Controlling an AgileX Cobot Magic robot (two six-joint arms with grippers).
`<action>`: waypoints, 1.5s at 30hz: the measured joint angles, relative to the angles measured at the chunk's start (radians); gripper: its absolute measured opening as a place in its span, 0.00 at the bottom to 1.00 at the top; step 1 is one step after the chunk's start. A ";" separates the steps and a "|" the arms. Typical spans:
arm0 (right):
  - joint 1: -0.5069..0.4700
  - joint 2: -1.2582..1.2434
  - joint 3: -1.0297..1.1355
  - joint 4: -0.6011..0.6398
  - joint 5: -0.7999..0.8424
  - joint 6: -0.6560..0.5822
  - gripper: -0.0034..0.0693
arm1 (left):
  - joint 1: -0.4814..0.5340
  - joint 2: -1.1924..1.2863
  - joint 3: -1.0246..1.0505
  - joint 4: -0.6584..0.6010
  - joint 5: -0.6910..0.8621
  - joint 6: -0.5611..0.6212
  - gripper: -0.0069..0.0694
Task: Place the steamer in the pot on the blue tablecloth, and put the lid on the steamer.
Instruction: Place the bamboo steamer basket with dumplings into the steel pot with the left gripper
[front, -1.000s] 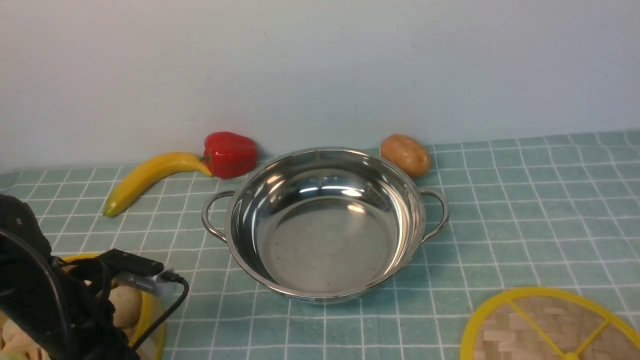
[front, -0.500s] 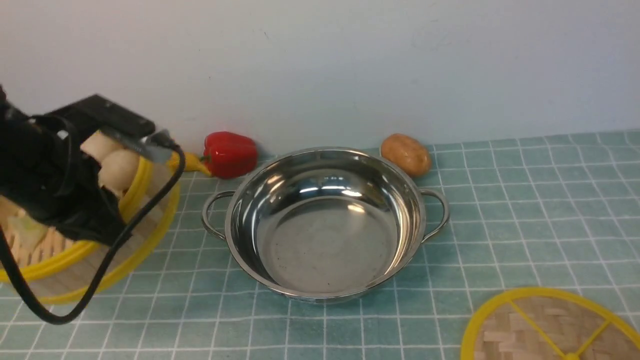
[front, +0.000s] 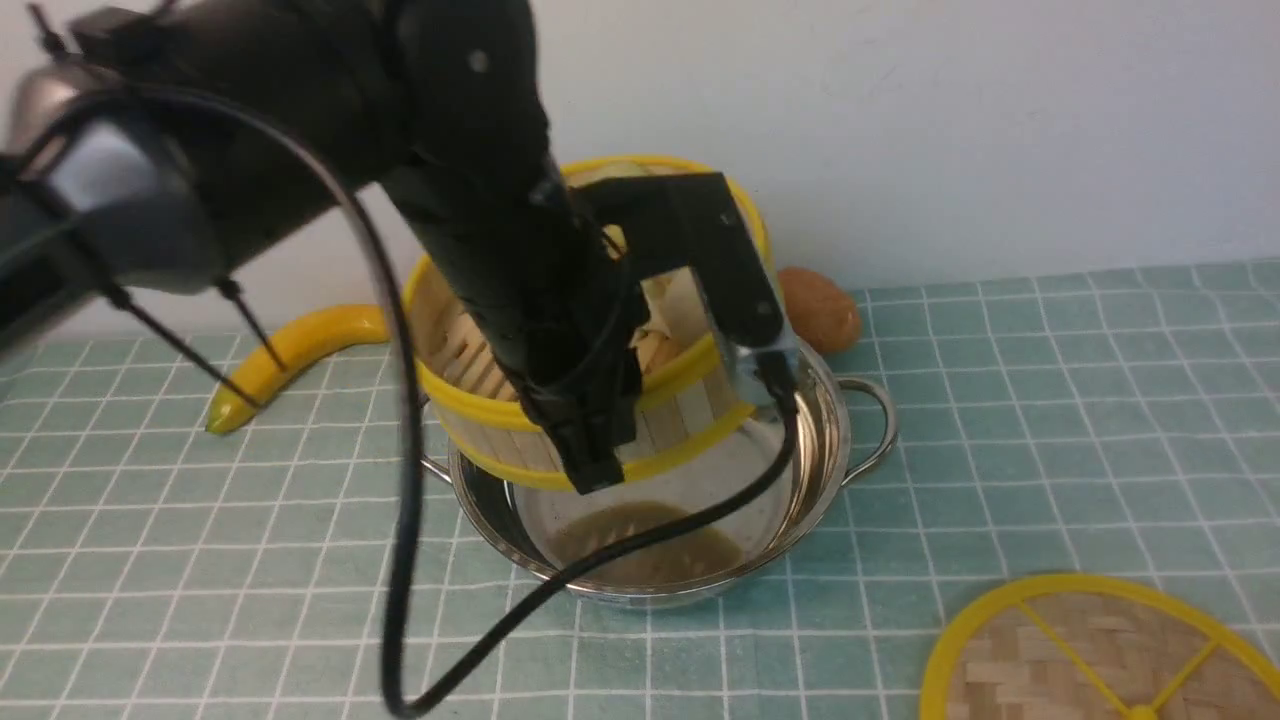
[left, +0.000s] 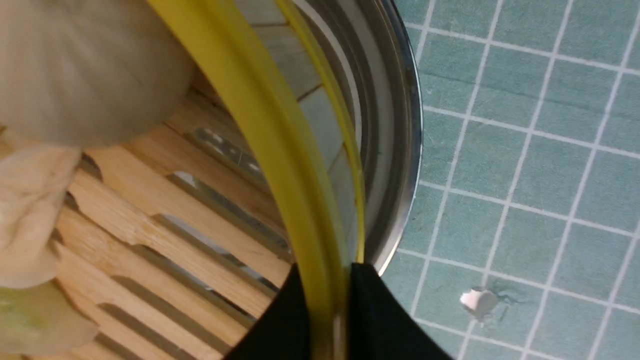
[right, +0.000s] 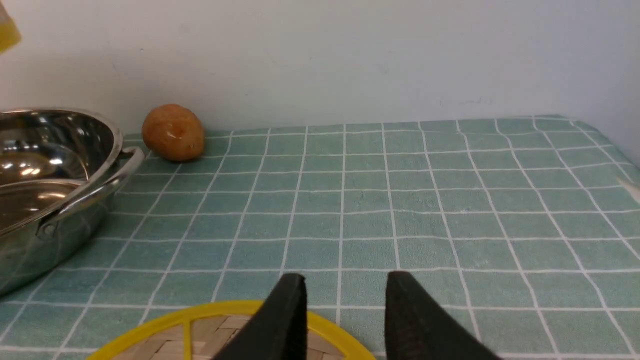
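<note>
My left gripper (front: 595, 468) is shut on the rim of the steamer (front: 690, 398) and holds it tilted, just above the steel pot (front: 825, 440) on the blue tablecloth (front: 1050, 400). In the left wrist view the fingers (left: 370, 310) pinch the yellow rim; the slatted floor (left: 190, 225) with buns (left: 85, 65) hangs inside the pot's rim (left: 400, 150). The lid (front: 1090, 650) lies flat at the front right. My right gripper (right: 345, 285) is open and empty, over the lid's far edge (right: 200, 325); it does not show in the front view.
A banana (front: 300, 350) lies at the back left and a potato (front: 825, 310) behind the pot's right handle. The left arm's black cable (front: 400, 560) hangs in front of the pot. A small white scrap (left: 477, 302) lies on the cloth beside the pot.
My left arm has lifted the steamer from the front left corner and carried it up and to the right, over the pot. The red pepper is now hidden behind the arm.
</note>
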 joint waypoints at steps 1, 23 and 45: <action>0.000 0.000 0.000 0.000 0.000 0.000 0.38 | -0.001 0.005 -0.003 0.000 0.000 0.000 0.17; 0.000 0.000 0.000 0.000 0.000 0.000 0.38 | -0.009 0.298 -0.052 -0.023 -0.018 -0.022 0.17; 0.000 0.000 0.000 0.000 0.000 0.000 0.38 | -0.010 0.287 -0.126 -0.010 -0.031 -0.270 0.76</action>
